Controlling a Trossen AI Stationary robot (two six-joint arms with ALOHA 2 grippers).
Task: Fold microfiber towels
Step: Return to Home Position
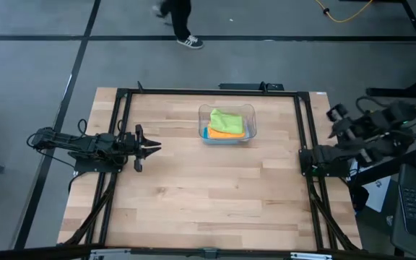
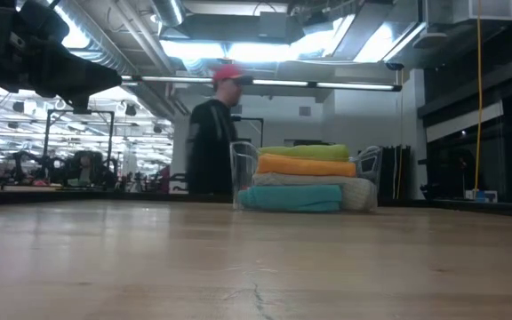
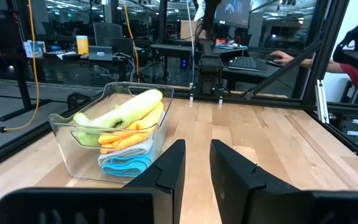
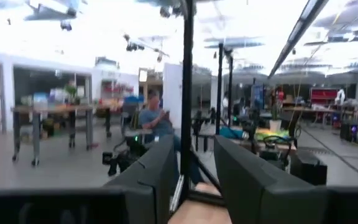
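Four folded microfiber towels lie stacked inside a clear plastic bin [image 1: 250, 110] at the table's far middle. The lime green towel [image 1: 227, 118] is on top, then the orange towel [image 2: 305, 165], the pale grey-blue towel [image 2: 274, 180] and, at the bottom, the teal blue towel [image 2: 292, 197]. The stack also shows in the left wrist view [image 3: 126, 127]. My left gripper [image 1: 154, 146] is open and empty at the table's left, pointing toward the bin. My right gripper [image 1: 333, 113] is open and empty beyond the table's right edge, drawn back.
A black frame [image 1: 208, 92] runs round the tabletop. The wooden table [image 1: 215, 195] is bare in front of the bin. A person walks past beyond the far edge [image 1: 179, 22]. Another person sits at a desk in the room [image 4: 153, 121].
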